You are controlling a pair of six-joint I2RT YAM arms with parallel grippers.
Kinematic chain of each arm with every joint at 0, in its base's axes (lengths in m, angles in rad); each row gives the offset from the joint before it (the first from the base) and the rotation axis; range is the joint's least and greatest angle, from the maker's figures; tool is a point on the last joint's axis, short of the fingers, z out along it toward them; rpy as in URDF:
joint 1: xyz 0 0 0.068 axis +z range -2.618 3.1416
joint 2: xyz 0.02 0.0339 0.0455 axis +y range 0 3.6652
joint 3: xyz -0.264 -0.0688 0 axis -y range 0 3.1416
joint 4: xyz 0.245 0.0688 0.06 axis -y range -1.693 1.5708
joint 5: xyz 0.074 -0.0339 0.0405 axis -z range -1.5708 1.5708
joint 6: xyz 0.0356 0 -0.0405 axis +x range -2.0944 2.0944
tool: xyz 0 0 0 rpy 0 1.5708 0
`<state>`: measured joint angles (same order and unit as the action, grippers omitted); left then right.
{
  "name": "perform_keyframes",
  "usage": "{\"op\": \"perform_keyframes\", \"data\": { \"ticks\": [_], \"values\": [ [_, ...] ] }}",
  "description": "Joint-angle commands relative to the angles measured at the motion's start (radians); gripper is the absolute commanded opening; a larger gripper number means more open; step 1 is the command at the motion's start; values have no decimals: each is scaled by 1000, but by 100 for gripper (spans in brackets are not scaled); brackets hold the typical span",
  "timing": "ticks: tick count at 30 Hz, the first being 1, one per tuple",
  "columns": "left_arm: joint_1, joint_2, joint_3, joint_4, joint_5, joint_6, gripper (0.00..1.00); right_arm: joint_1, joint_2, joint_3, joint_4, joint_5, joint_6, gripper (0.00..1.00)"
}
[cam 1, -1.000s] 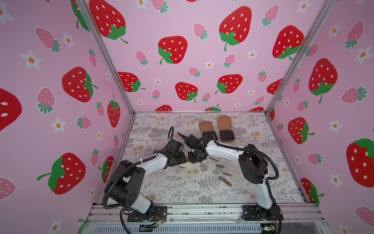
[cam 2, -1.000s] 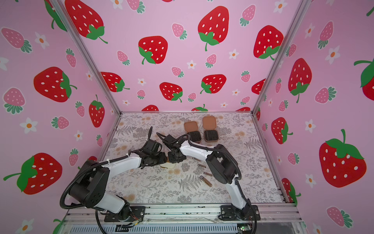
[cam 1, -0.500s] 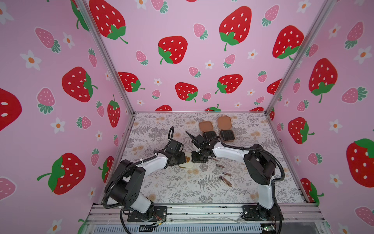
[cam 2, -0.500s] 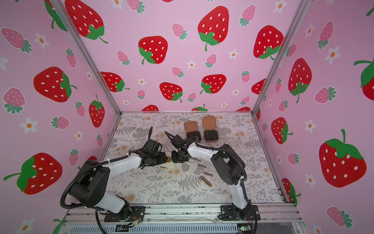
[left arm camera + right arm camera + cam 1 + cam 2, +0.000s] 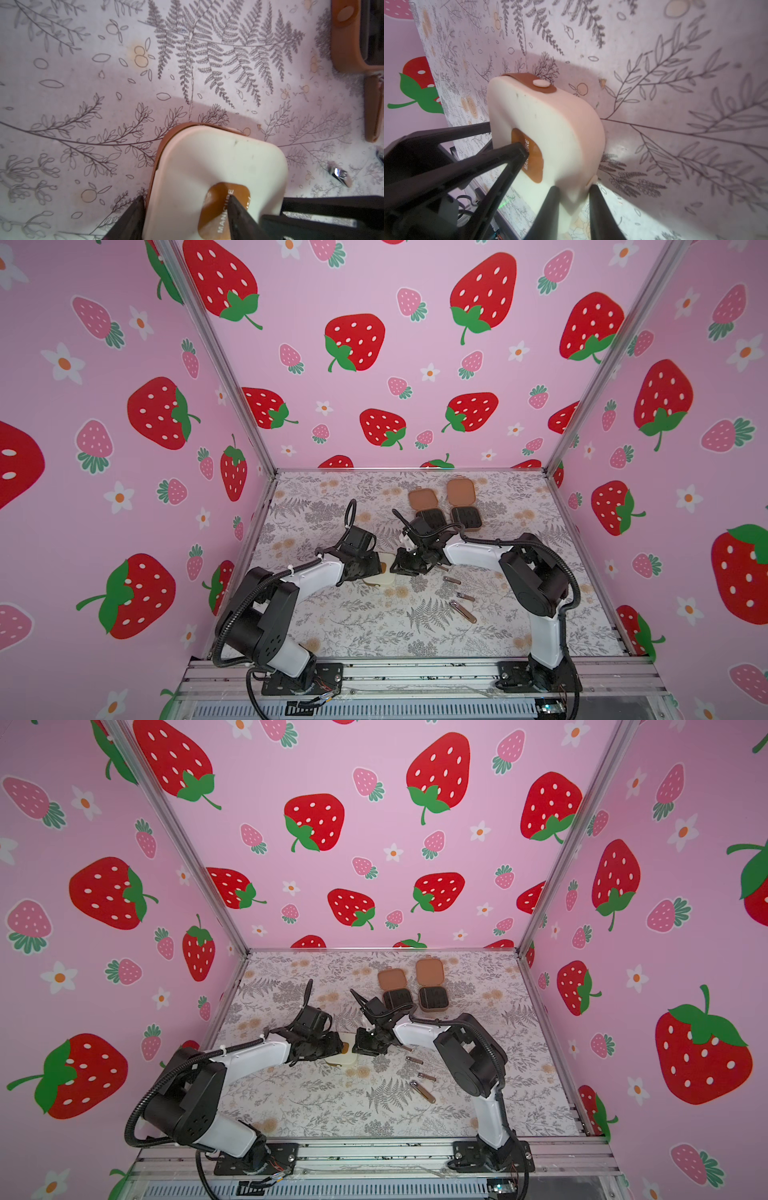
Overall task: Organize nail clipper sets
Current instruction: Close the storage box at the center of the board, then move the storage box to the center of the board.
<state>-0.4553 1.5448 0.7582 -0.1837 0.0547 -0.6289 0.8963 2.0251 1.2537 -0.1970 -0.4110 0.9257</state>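
The left gripper (image 5: 186,199), black hard plastic with tapered fingers, stands wide and clamps a cream rounded-square hinged case (image 5: 218,162) through its thickness; one finger presses the glossy amber badge (image 5: 214,199) lettered MANICURE on the lid, the other lies along the brown-rimmed back. The right gripper (image 5: 573,187), jaws narrow, pinches a corner of the same case, a fingertip on each side. The case is smooth, matt and faintly scuffed, held tilted over the middle of the fern-printed counter (image 5: 332,626); a brown strap (image 5: 521,80) closes it with a pale round snap. Slim shiny metal clippers (image 5: 451,580) lie loose near the right gripper; farther back an open brown case (image 5: 423,499) sits just beside a second open brown case (image 5: 461,492), both with black slotted insides.
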Motion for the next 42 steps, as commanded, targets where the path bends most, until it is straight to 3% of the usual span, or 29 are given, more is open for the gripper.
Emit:
{"op": "perform_keyframes", "data": {
  "ticks": [1, 8, 17, 25, 30, 33, 38, 42],
  "values": [
    [-10, 39, -31, -31, 13, -6, 63, 61, 190, -87, -84, 1, 10, 27],
    [2, 1, 7, -121, -50, -35, 63, 61, 190, -8, -99, -32, -20, 30],
    [128, -157, 183, -425, -214, -67, 72, 66, 217, 127, -119, -69, -24, 33],
    [174, -210, 260, -487, -217, -52, 76, 69, 193, 206, -201, -28, -68, 37],
    [158, -218, 296, -478, -136, -41, 75, 37, 120, 279, -322, 62, -191, 45],
    [112, -210, 342, -491, -145, -31, 74, 1, 43, 324, -402, 133, -299, 49],
    [37, -157, 410, -483, -113, -26, 72, -93, -58, 425, -624, 307, -495, 50],
    [-8, -98, 437, -415, -52, -36, 67, -208, -57, 494, -739, 361, -625, 48]
  ]
}}
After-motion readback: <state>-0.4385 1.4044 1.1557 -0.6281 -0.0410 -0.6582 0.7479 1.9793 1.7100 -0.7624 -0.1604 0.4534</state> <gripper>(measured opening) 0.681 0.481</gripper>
